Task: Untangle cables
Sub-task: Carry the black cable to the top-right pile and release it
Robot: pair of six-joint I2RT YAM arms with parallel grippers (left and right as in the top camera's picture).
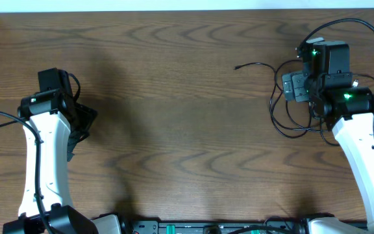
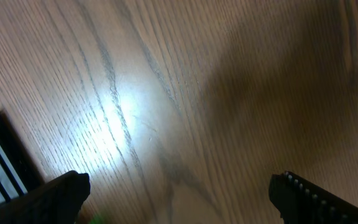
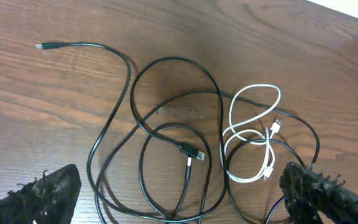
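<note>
Cables (image 3: 179,155) are lying in a loose heap on the bench (image 1: 174,97), near its right edge and toward the far right corner, directly under the right arm. Nothing is holding them.

Right end effector (image 3: 179,193) is hanging over the heap with its fingers spread wide apart; nothing is sitting between them. Left end effector (image 2: 179,193) is sitting near the left edge, fingers likewise wide apart, looking down at bare wood with no cable in sight.

Progress, judging from the wrist view: early, most work is remaining.
- Black cable (image 3: 114,106) is running out toward the middle of the bench with one plug end (image 3: 42,46) lying free and clear of the pile. That tail is looking separated.
- The rest of the black cord is looping over itself several times; at least two loops are crossing, and a second plug (image 3: 190,152) is lying inside the loops.
- White cable (image 3: 253,134) is coiling in a figure-eight beside the black loops, and black cord is crossing over or under it at its right side; which one is on top I cannot tell.

Remaining, as I am reading it: lifting the white cable out of the black, then opening the black loops and laying each cord out on its own. How many black cords there are I cannot tell
</note>
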